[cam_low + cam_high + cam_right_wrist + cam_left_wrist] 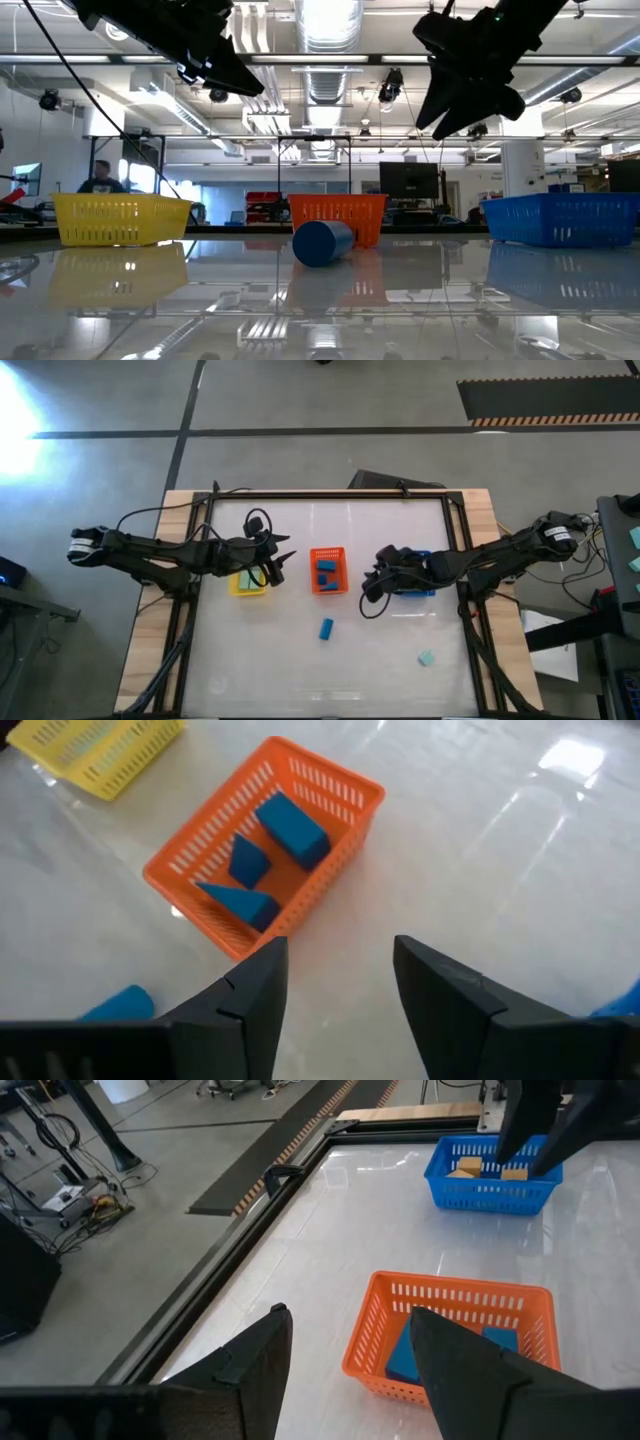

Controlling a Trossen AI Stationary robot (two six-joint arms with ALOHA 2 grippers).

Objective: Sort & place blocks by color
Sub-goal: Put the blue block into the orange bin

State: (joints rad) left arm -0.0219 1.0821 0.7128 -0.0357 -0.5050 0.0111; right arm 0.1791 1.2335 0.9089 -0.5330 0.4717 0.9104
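Observation:
Both grippers hang open above the table and hold nothing. My left gripper (283, 563) (350, 1320) is between the yellow basket (248, 582) and the orange basket (328, 570). My right gripper (370, 592) (340, 945) is just left of the blue basket (418, 582). Three blue blocks (290, 828) lie in the orange basket (265, 850). Orange blocks (468, 1167) lie in the blue basket (490, 1175). A blue block (326, 628) (322, 242) lies on its side on the table, near of the orange basket. A pale teal block (426, 658) rests near the table's near right.
The three baskets stand in a row across the table's middle: yellow (120, 218), orange (340, 215), blue (560, 218). A dark frame (330, 495) borders the white tabletop. Cables (255, 520) trail from the left arm. A person (98, 178) sits far back in the room.

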